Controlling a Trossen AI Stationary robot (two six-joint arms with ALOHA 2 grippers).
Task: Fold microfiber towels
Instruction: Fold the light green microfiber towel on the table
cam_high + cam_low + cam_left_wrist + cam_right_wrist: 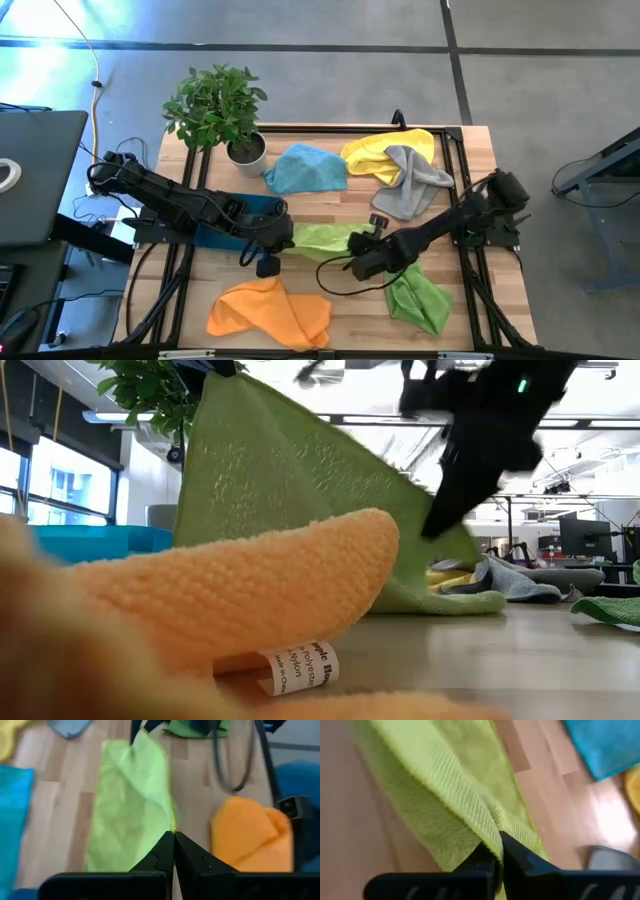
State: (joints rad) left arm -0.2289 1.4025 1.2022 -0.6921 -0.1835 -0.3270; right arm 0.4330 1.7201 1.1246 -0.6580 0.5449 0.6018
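I have the lime green towel (322, 240) near the middle of the table (470, 140), stretched between both grippers and lifted so it hangs as a slanted sheet in the low view (290, 490). The left gripper (285, 238) pinches 1 edge of it with fingers pressed together (173, 836); the right gripper (362, 243) pinches the opposite end, its fingers closed on a ridge of the cloth (497, 851).

Around it I count 5 more towels. The orange towel (268, 312) lies crumpled at the near edge, on the left arm's side — it fills the foreground of the low view (200, 600) and blocks part of my sight across the table, its white label (298, 665) showing. A darker green towel (420, 300) lies bunched just beyond the right gripper, partly under that arm. At the far side sit the light blue towel (306, 168), the yellow towel (385, 152) and the grey towel (412, 182), the grey one overlapping the yellow.

The dark teal tray (250, 215) lies beneath the left arm, and a potted plant (218, 110) stands at the far left corner beside the blue towel.
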